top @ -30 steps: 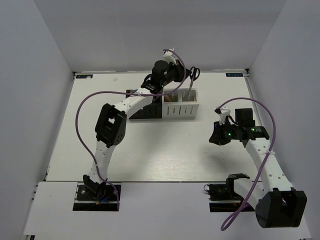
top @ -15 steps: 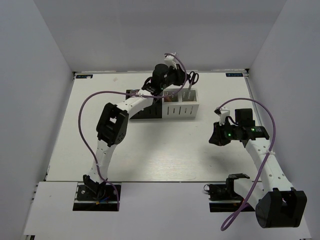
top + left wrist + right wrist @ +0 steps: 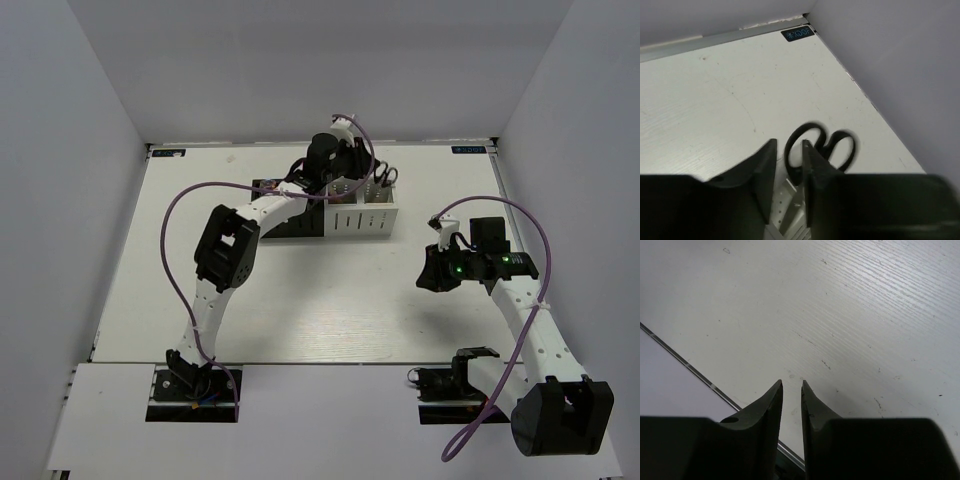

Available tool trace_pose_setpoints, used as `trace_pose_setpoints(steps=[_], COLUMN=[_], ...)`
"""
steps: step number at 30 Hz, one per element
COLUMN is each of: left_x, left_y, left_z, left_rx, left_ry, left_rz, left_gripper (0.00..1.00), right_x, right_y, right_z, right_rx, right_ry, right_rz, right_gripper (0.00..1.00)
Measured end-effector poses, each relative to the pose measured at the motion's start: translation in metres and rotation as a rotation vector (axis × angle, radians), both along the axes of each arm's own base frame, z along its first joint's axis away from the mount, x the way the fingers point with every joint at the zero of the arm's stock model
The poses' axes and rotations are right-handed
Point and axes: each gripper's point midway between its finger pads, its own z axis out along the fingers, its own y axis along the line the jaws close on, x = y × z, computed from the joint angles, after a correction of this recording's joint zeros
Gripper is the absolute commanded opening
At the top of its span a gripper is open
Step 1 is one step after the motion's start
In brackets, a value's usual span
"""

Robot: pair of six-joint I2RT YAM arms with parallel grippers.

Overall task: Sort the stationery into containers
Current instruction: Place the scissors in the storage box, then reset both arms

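Toward the upper middle of the top view, near the table's (image 3: 300,310) back edge, my left gripper (image 3: 360,168) stands with jaws slightly apart. The scissors (image 3: 385,176) now sit lower than before, in the rightmost of the containers (image 3: 362,218). My right gripper (image 3: 791,385), narrowly parted and empty, has open room.

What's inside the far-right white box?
Black scissors sit in the white box, handles sticking out above the rim. Their blades are partly visible, reaching down into it; anything else inside cannot be seen.
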Motion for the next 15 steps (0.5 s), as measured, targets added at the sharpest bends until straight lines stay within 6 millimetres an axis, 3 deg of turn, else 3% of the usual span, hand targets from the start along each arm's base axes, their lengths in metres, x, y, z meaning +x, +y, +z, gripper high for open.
trace_pose_setpoints(steps=[1, 4, 11, 13, 15], left_x=[-0.001, -0.004, -0.008, -0.009, -0.011], left_y=[0.0, 0.0, -0.001, -0.001, -0.002], left_z=[-0.003, -0.012, -0.021, -0.021, -0.019], left_rx=[0.009, 0.03, 0.069, 0.075, 0.08], left_ry=[0.001, 0.013, 0.018, 0.02, 0.019], left_rz=[-0.001, -0.007, -0.018, -0.02, -0.025], left_gripper=[0.5, 0.57, 0.59, 0.56, 0.46], right_x=[0.0, 0.0, 0.0, 0.0, 0.0], right_y=[0.0, 0.0, 0.001, 0.001, 0.001], right_z=[0.0, 0.0, 0.0, 0.0, 0.001], right_rx=[0.0, 0.0, 0.003, 0.006, 0.005], right_ry=[0.0, 0.0, 0.0, 0.001, -0.002], right_rz=[0.0, 0.001, 0.002, 0.002, 0.006], right_gripper=[0.25, 0.28, 0.32, 0.51, 0.7])
